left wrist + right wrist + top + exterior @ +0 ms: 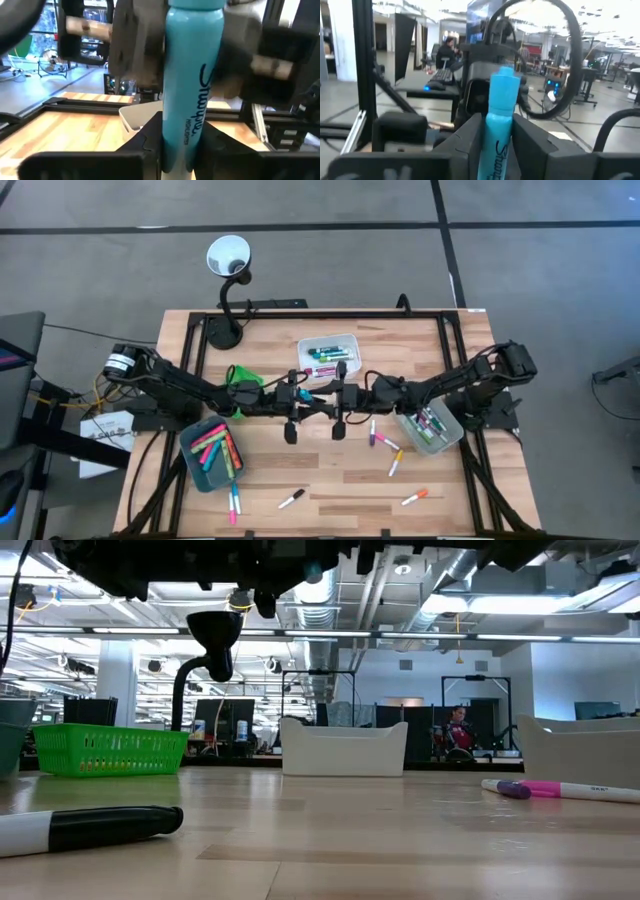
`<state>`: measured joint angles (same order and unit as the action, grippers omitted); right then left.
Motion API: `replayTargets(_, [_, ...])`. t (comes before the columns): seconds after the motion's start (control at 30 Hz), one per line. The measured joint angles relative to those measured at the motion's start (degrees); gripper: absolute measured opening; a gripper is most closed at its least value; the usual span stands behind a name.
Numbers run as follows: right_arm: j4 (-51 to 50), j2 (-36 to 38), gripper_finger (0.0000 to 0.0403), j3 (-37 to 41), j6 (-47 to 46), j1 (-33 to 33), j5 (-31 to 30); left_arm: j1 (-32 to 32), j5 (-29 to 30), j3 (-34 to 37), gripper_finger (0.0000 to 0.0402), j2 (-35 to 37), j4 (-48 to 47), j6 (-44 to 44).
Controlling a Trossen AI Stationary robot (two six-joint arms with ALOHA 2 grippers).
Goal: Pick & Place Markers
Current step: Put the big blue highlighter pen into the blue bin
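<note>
Both arms are reaching level toward the counter's (300,470) middle, meeting above it. The left gripper (177,145) is pinching and the right gripper (495,135) is letting go of the same blue marker (318,395) held in the air between them. Loose markers (390,445) are lying in front. The teal tray (190,465), grey tray (450,435) and white tray (305,345) are holding more; the green tray (240,375) is sitting behind the left arm.
</note>
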<state>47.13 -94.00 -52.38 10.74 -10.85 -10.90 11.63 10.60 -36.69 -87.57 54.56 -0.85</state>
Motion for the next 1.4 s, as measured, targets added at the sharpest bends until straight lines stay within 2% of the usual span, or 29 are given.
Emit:
replayTargets(0.13, [-5.25, 0.36, 0.0145, 0.04, -1.67, -0.28, 0.11, 0.07, 0.28, -0.04, 0.0072, 0.22, -1.50, -3.64])
replayTargets(0.23, [-11.57, 1.92, 0.0182, 0.04, -4.69, -1.10, -0.02, 0.15, 0.65, -0.07, 0.0068, 3.15, -9.88, -6.67])
replayTargets(0.4, [-26.23, 5.25, 0.0231, 0.07, -7.99, -3.10, 0.46, 0.01, 4.93, -0.09, 0.0061, 14.66, -33.69, -12.26])
replayTargets(0.6, [-35.35, 5.75, 0.0246, 0.07, -11.78, -4.53, 0.40, 1.89, 4.17, -0.12, 0.0074, 31.22, -68.33, -31.79])
replayTargets(0.7, [-37.79, 5.62, 0.0244, 0.07, -11.84, -4.52, 0.43, 5.09, -2.00, -0.11, 0.0065, 36.46, -85.23, -43.18])
replayTargets(0.77, [-39.74, 5.62, 0.0244, 0.07, -11.85, -4.33, 0.44, 8.15, -7.66, -0.11, 0.0062, 38.53, -92.11, -49.78])
replayTargets(0.83, [-40.62, 5.60, 0.0244, 0.07, -11.87, -3.99, 0.44, 11.78, -12.86, -0.11, 0.0063, 39.64, -95.19, -53.84])
replayTargets(0.9, [-40.76, 5.60, 0.0244, 0.07, -11.87, -3.70, 0.42, 15.74, -14.90, -0.11, 0.0069, 39.69, -96.59, -58.45])
replayTargets(1.0, [-41.36, 5.60, 0.0244, 0.07, -11.85, -3.29, 0.42, 20.77, -14.68, -0.11, 0.0073, 38.80, -98.92, -64.30])
replayTargets(1.17, [-41.67, 5.60, 0.0244, 0.07, -11.87, -2.87, 0.42, 27.06, -14.34, -0.03, 0.0064, 34.76, -107.93, -71.98])
replayTargets(1.23, [-42.10, 5.60, 0.0244, 0.07, -11.87, -2.89, 0.42, 29.08, -14.84, 1.01, 0.0066, 32.88, -108.29, -74.24])
replayTargets(1.4, [-42.40, 5.60, 0.0244, 0.07, -11.87, -2.89, 0.42, 31.41, -18.38, 2.98, 0.0108, 26.99, -108.08, -77.52])
